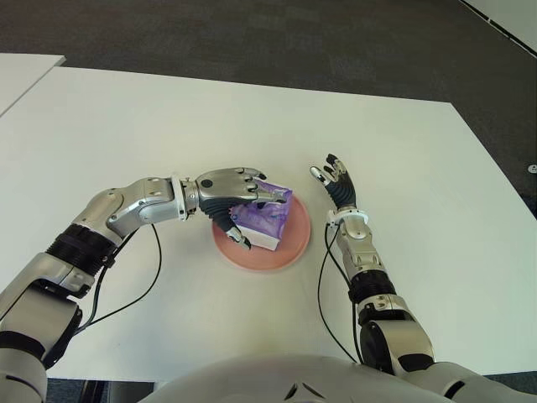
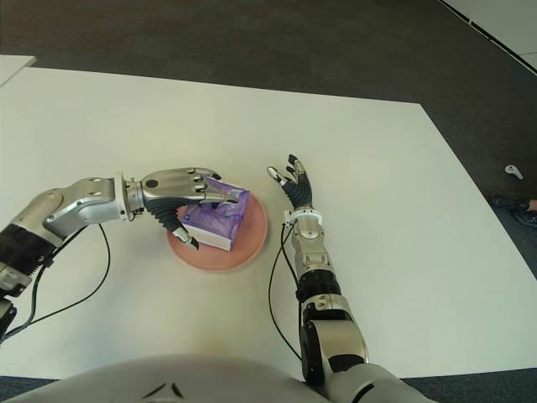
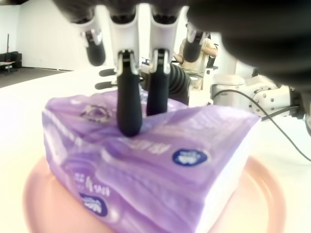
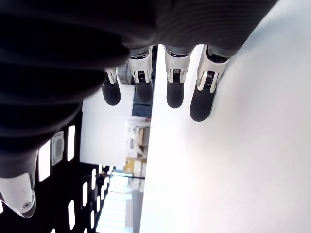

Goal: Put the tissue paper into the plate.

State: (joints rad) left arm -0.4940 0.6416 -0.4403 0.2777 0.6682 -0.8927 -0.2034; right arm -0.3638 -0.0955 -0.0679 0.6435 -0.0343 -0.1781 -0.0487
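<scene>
One purple tissue pack (image 1: 267, 220), sitting in the pink plate (image 1: 294, 249) on the white worktop (image 1: 436, 185), tilted, one end apparently propped on the rim. Left hand (image 1: 237, 198): reaches in from the left, fingers (image 3: 129, 104) spread over the pack's top and thumb against its near side, no longer clasping it, apparently having let it go. Right hand (image 1: 336, 186): idle just right of the plate, fingers spread, holding nothing.

The left hand (image 1: 237, 195) is open over a purple tissue pack (image 1: 267, 220) apparently resting in a pink plate (image 1: 291, 249) on a white table (image 1: 168, 126); the right hand (image 1: 337, 185) hovers open beside it.
</scene>
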